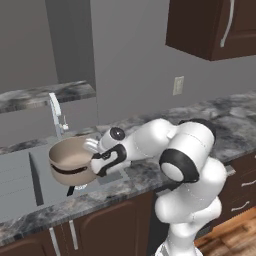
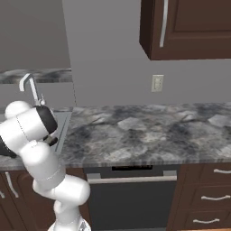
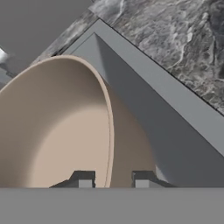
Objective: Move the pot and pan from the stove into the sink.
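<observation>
A grey marbled worktop [image 2: 149, 131] runs along the wall above dark wood cabinets [image 2: 203, 189], with the grey sink [image 1: 22, 182] recessed into it.

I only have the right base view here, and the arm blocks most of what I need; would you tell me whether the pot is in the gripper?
Observer: Yes. In the hand view the gripper is shut on the pot, one finger inside the rim and one outside.
Operator: Thank you. Where is the pot relative to the sink?
Observer: In the left base view the pot hangs over the right part of the sink, tilted, its bottom above the basin floor.
Operator: Is the faucet in the way?
Observer: The faucet stands behind the pot, apart from it, as far as that view shows.
</observation>
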